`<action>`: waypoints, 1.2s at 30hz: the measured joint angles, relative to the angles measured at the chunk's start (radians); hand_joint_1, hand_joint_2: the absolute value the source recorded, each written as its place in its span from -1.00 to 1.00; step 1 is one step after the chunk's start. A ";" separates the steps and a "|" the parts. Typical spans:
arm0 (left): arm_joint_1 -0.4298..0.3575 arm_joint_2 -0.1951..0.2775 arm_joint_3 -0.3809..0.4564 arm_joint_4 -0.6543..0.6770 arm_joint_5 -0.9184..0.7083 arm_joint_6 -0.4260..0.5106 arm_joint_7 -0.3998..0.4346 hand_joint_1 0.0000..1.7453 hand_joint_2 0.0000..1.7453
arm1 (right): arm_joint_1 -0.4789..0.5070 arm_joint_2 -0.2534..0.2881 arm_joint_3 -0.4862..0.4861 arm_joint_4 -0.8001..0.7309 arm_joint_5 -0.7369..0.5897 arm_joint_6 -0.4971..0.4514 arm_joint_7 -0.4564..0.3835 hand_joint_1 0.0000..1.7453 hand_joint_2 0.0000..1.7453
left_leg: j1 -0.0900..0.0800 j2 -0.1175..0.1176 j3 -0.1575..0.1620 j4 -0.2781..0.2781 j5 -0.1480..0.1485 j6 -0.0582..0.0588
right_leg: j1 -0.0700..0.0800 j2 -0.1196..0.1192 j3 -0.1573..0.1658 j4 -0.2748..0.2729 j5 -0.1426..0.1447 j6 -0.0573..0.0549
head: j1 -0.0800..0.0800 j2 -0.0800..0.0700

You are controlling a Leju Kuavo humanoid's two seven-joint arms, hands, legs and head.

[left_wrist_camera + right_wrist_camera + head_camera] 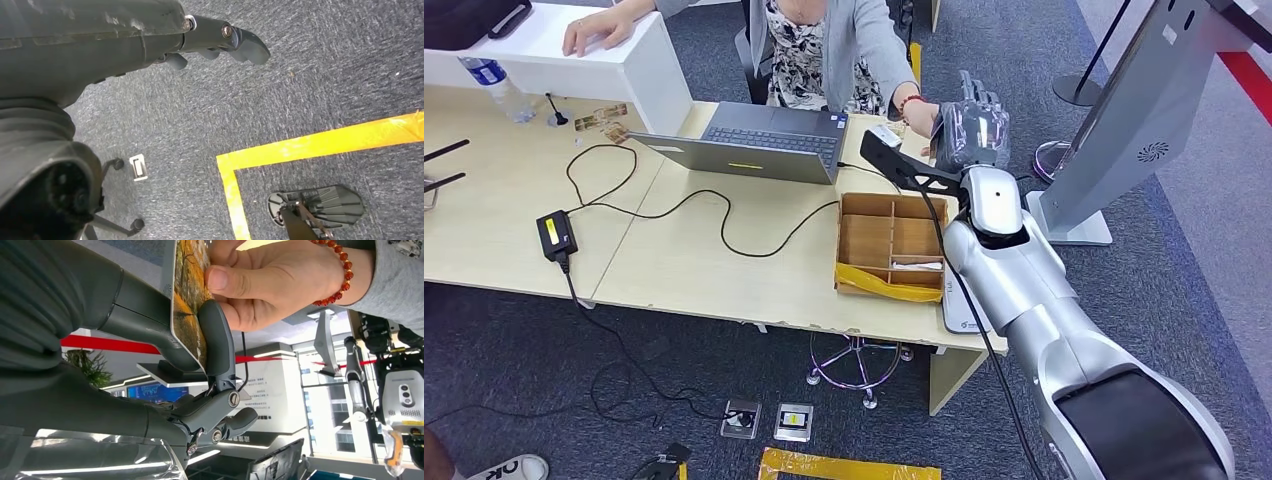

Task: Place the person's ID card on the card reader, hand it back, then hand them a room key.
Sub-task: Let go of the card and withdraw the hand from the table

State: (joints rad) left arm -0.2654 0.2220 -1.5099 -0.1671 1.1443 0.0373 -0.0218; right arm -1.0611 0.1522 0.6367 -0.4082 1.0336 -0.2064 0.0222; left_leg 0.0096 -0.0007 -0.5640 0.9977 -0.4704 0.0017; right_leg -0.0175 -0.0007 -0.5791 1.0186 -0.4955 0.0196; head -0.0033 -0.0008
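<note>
The right robot hand (969,125) is raised past the far edge of the pale wooden counter (684,270), pinching a flat, glossy card (187,300) printed in autumn yellows between its thick grey thumb (215,337) and a dark finger. The person's hand (270,285), with a red bead bracelet (345,270), grips the same card's far end. From the head view the card is hidden behind the fingers. A compartmented cardboard tray (891,245) sits nearby. The left robot hand (220,42) hangs empty over speckled grey carpet (325,80), fingers nearly straight.
</note>
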 joint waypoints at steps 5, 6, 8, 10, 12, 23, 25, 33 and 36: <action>0.004 0.000 -0.002 0.000 0.000 0.000 0.000 -1.00 -1.00 | 0.000 0.002 0.000 0.012 0.005 0.004 0.000 -0.43 0.00 | 0.000 0.000 0.000 0.000 0.000 0.000 | 0.000 0.000 0.000 0.000 0.000 0.000 | 0.000 0.000; 0.004 0.000 -0.002 0.000 0.000 0.000 0.000 -1.00 -1.00 | 0.000 0.003 0.000 0.014 0.009 0.008 0.000 -0.93 -0.50 | 0.000 0.000 0.000 0.000 0.000 0.000 | 0.000 0.000 0.000 0.000 0.000 0.000 | 0.000 0.000; 0.004 -0.002 -0.002 0.000 0.003 0.002 0.000 -1.00 -1.00 | 0.001 0.006 0.000 0.018 0.018 0.019 0.002 -1.00 -1.00 | 0.000 0.000 0.000 0.000 0.000 0.000 | 0.000 0.000 0.000 0.000 0.000 0.000 | 0.000 0.000; 0.004 -0.003 -0.002 0.000 0.008 0.003 0.000 -1.00 -1.00 | 0.001 0.010 0.000 0.023 0.028 0.027 0.004 -1.00 -1.00 | 0.000 0.000 0.000 0.000 0.000 0.000 | 0.000 0.000 0.000 0.000 0.000 0.000 | 0.000 0.000; 0.004 -0.005 -0.002 0.000 0.015 0.005 0.000 -1.00 -1.00 | 0.001 0.014 0.000 0.025 0.040 0.029 0.005 -1.00 -1.00 | 0.000 0.000 0.000 0.000 0.000 0.000 | 0.000 0.000 0.000 0.000 0.000 0.000 | 0.000 0.000; 0.038 -0.007 -0.002 0.000 0.056 0.020 0.000 -1.00 -1.00 | -0.004 -0.067 -0.116 0.042 -0.140 -0.004 0.014 -1.00 -1.00 | 0.000 0.000 0.000 0.001 0.000 0.000 | 0.000 -0.001 0.000 -0.001 0.000 0.000 | 0.000 0.000; 0.047 -0.007 -0.002 0.000 0.064 0.024 0.000 -1.00 -1.00 | -0.002 -0.114 -0.139 0.048 -0.110 -0.023 0.052 -1.00 -1.00 | -0.001 0.000 0.000 0.001 0.000 0.000 | 0.000 -0.001 0.000 -0.002 0.000 0.000 | 0.000 0.000; 0.082 -0.013 -0.002 0.000 0.092 0.028 0.003 -1.00 -1.00 | 0.144 -0.361 -0.258 0.082 -0.230 -0.020 0.160 -1.00 -1.00 | 0.000 -0.001 0.001 0.001 -0.003 0.004 | 0.000 -0.003 0.003 -0.007 0.000 0.001 | 0.000 0.000; 0.088 -0.014 -0.002 0.000 0.103 0.029 0.009 -1.00 -1.00 | 0.233 -0.451 -0.321 0.094 -0.309 -0.018 0.179 -1.00 -1.00 | 0.000 -0.002 0.000 0.001 -0.005 0.005 | 0.000 -0.003 0.003 -0.007 0.000 0.001 | 0.000 0.000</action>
State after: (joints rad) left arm -0.1773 0.2076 -1.5118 -0.1671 1.2476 0.0665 -0.0127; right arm -0.8280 -0.2983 0.3156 -0.3139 0.7246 -0.2243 0.2010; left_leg 0.0093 -0.0024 -0.5640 0.9991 -0.4755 0.0068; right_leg -0.0176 -0.0040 -0.5765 1.0116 -0.4959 0.0208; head -0.0037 -0.0008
